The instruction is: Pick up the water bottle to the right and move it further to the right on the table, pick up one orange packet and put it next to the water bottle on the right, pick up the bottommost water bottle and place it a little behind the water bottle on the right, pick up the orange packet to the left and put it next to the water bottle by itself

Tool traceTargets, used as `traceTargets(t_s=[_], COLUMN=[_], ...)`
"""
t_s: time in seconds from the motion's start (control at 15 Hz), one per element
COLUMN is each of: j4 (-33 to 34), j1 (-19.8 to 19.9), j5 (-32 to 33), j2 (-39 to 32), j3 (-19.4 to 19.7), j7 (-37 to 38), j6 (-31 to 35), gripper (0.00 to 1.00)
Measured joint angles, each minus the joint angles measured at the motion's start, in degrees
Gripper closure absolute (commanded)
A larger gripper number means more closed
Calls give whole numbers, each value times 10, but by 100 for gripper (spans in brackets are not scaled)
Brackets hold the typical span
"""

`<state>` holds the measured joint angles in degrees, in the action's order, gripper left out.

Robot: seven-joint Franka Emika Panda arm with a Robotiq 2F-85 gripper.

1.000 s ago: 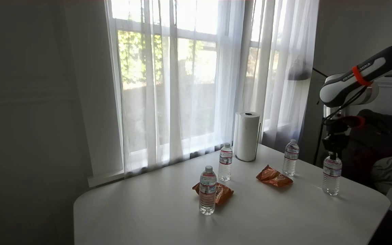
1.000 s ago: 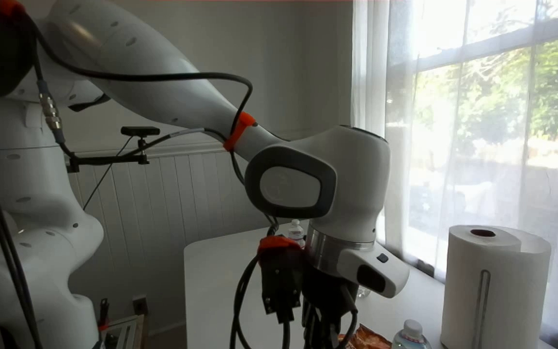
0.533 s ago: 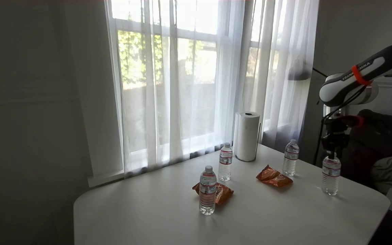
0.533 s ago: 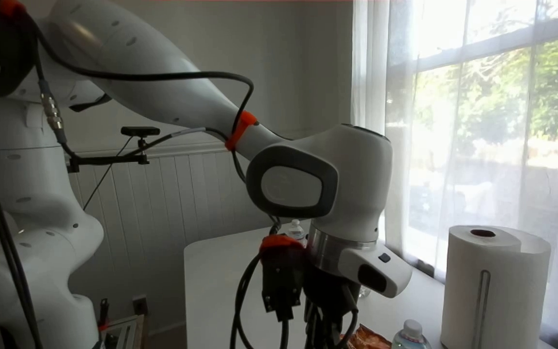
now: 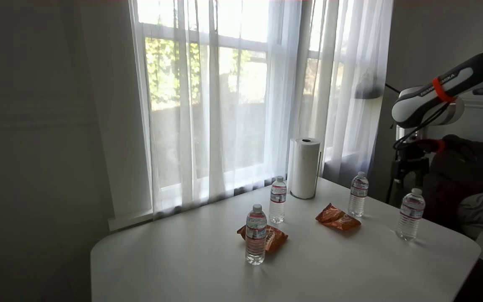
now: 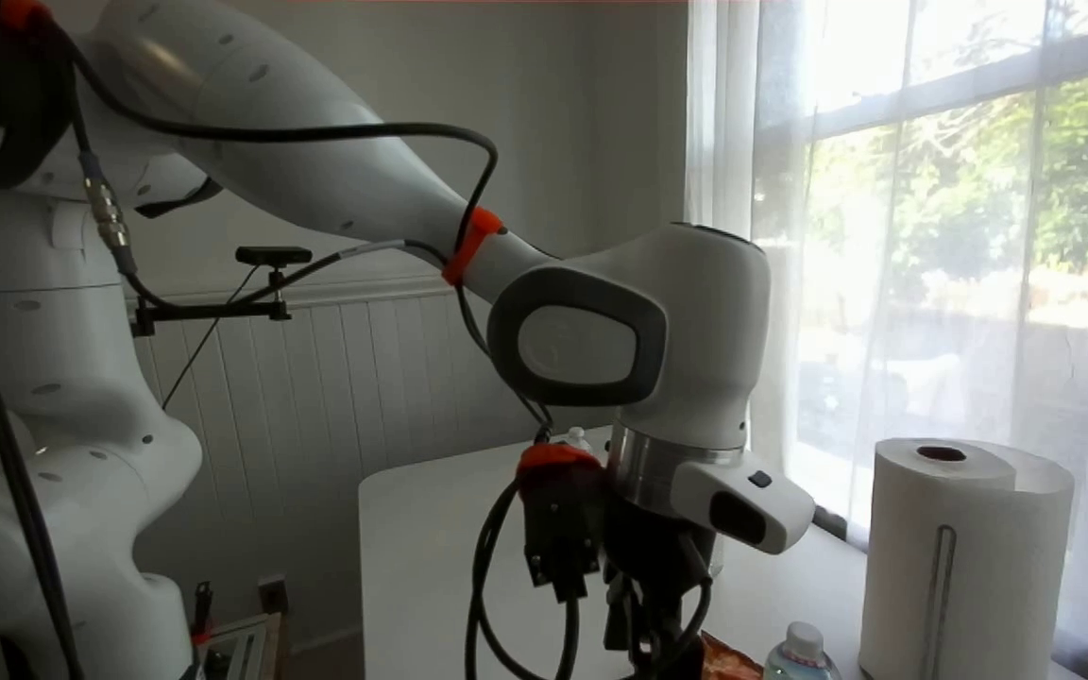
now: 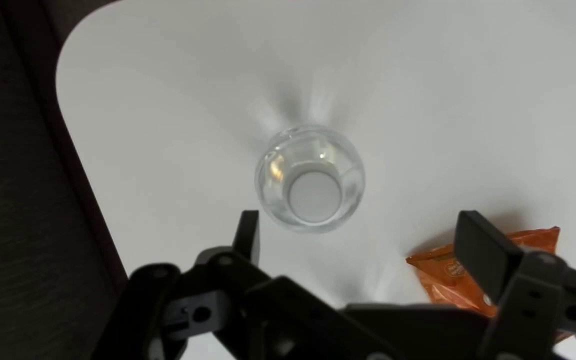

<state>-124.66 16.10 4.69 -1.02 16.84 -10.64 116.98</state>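
An exterior view shows four bottles (image 5: 410, 214), the wrist view one

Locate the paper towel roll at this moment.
The paper towel roll stands on the table, right of centre in both exterior views, before the sheer curtains; in an exterior view a water bottle is close at its left.

In an exterior view, the left packet (image 5: 276, 240) is set on the worktop (image 5: 174, 268) between the front bottle (image 5: 256, 235) and rear-left bottle (image 5: 278, 200); contact cannot be confirmed. The right packet (image 5: 338, 219) is placed before the rear-right bottle (image 5: 358, 195), left of the rightmost bottle (image 5: 411, 214).
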Motion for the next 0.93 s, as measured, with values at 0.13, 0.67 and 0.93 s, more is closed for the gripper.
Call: traceTargets(t_s=[0.13, 0.67, 0.93], j4=[3, 4, 4], j1=[-6, -66, -105], j5=[0, -13, -50], j2=[3, 33, 26], j3=[-7, -69, -110], j7=[4, 119, 219], j6=[-1, -9, 9], gripper=[0, 0, 0])
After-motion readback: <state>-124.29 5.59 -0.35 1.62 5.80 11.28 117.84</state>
